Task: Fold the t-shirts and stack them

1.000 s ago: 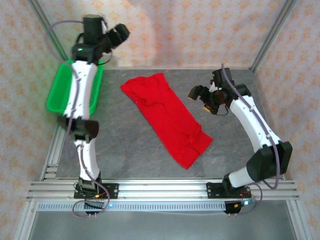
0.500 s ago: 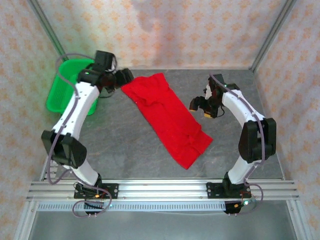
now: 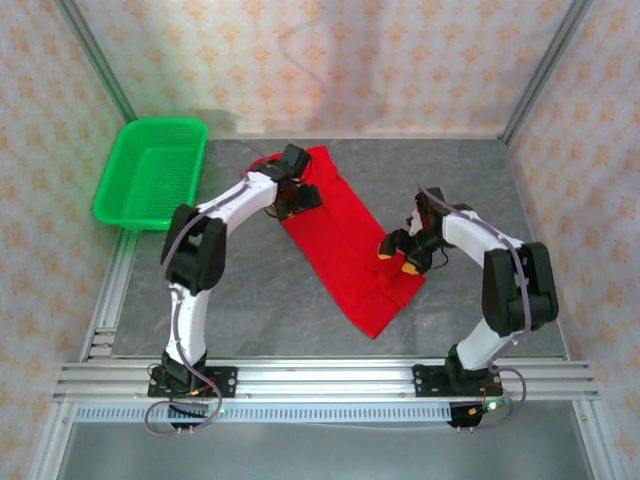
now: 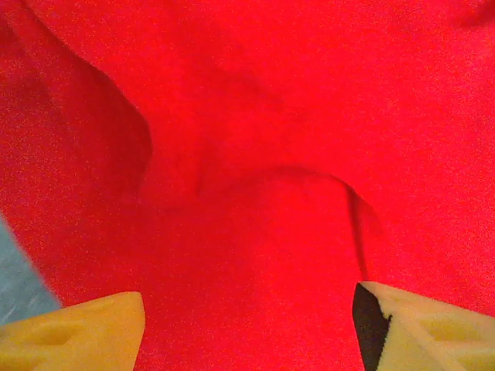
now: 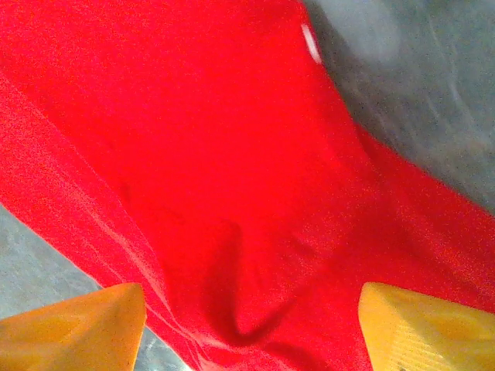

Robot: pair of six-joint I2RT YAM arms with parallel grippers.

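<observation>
The bright red t-shirt (image 3: 340, 240) lies as a long folded strip, running diagonally from the far middle of the grey table toward the near right. My left gripper (image 3: 298, 200) is down on its far end. In the left wrist view its yellow fingertips (image 4: 73, 328) stand wide apart, open, with wrinkled red t-shirt (image 4: 255, 139) spread between them. My right gripper (image 3: 397, 257) is low at the shirt's near right edge. It is open too (image 5: 251, 328), straddling a creased fold of the t-shirt (image 5: 232, 139), with grey table beside the left fingertip.
A green mesh basket (image 3: 150, 180) stands at the far left of the table, with nothing visible inside. Metal frame posts rise at the back corners, and a rail (image 3: 320, 380) runs along the near edge by the arm bases.
My left arm swung from above the basket down onto the shirt's far end. My right gripper dropped toward the near right edge of the shirt. Both pairs of jaws narrowed slightly.
</observation>
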